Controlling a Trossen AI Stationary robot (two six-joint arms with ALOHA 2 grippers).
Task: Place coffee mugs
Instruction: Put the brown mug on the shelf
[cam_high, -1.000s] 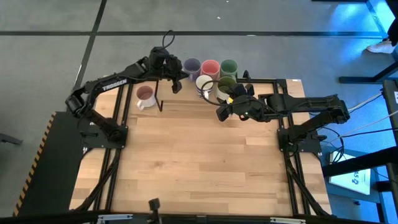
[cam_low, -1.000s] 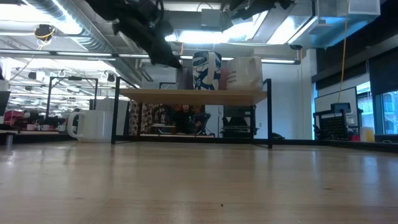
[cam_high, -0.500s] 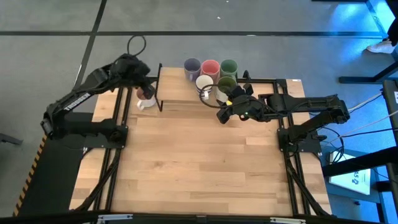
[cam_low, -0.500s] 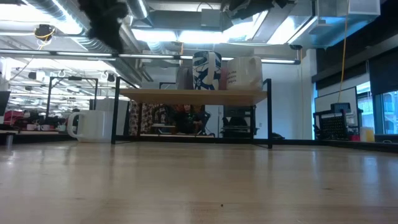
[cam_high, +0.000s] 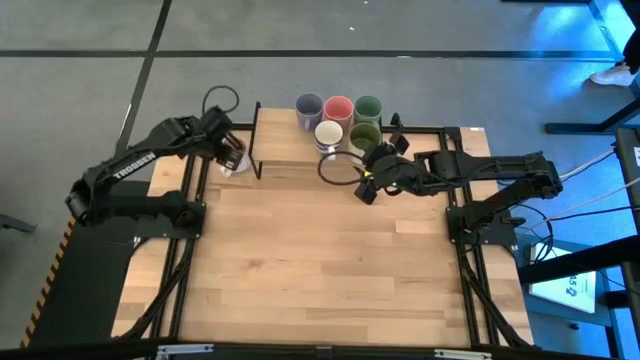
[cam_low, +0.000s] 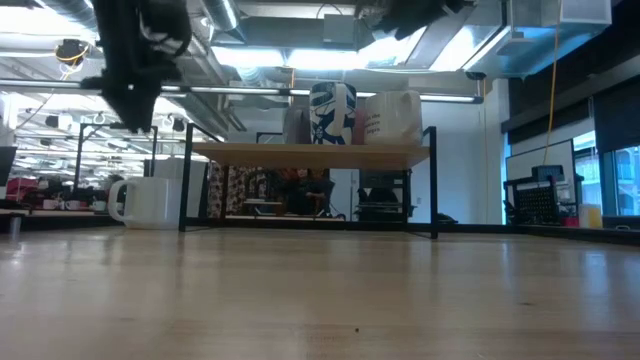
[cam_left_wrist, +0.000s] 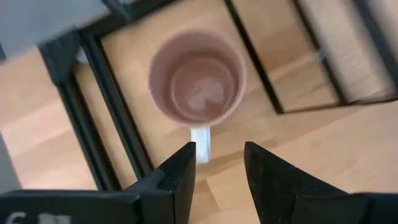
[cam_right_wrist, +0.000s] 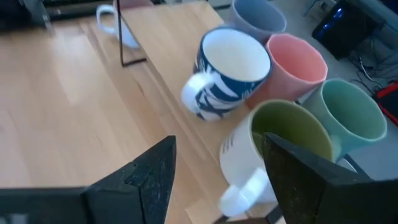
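Note:
A dusty pink mug (cam_left_wrist: 198, 78), white outside, stands upright on the table at the far left, beside a low wooden shelf (cam_high: 285, 145). My left gripper (cam_left_wrist: 217, 168) hovers open just above it, fingers pointing down over its handle (cam_left_wrist: 200, 140), touching nothing. The same mug (cam_low: 150, 200) shows in the low view with the gripper (cam_low: 135, 85) over it. On the shelf stand a purple-blue mug (cam_right_wrist: 258, 15), a coral pink mug (cam_right_wrist: 295, 62), a green mug (cam_right_wrist: 348, 115), a white mug with blue pattern (cam_right_wrist: 230, 68) and an olive-green mug (cam_right_wrist: 286, 146). My right gripper (cam_high: 368, 187) waits open, just nearer than these.
The shelf's black frame posts (cam_left_wrist: 115, 130) stand close beside the dusty pink mug. A dark cable loop (cam_high: 335, 168) hangs near my right gripper. Bare wood (cam_high: 320, 260) covers the table's middle and near half.
My left gripper has swung from above the shelf's mugs toward the table's left edge and come down over the dusty pink mug, which stands where it was.

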